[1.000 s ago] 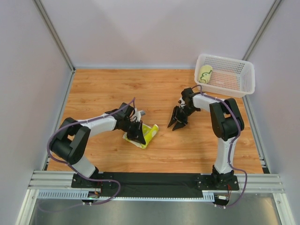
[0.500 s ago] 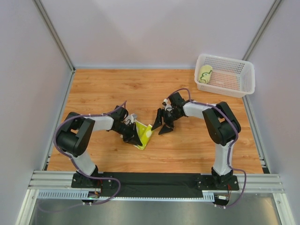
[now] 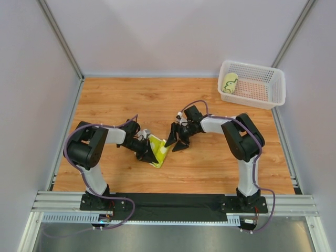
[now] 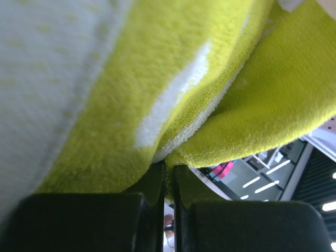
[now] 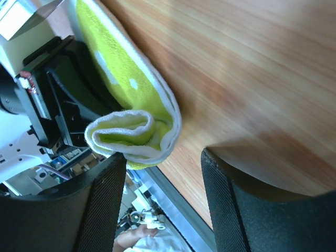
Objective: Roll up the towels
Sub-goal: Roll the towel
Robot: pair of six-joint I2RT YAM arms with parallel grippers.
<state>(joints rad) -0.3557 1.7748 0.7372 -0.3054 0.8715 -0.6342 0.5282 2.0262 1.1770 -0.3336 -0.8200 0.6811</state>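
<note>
Basket (image 3: 257,70), rolled towel (image 3: 229,82) inside

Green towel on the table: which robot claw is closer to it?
Left. The left claw is shut on the towel, pinching its edge. The right claw hangs open just beside the towel's rolled end, not gripping it.

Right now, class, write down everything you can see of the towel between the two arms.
The towel is fluffy lime-green terry with cream-white patches and a white edge. It is folded into a small bundle, with one end curled into a loose roll. It is held at a tilt near the middle of the wooden table. The left hand is shut on its edge. The right hand stands open at the curled end, and contact there is unclear.
</note>
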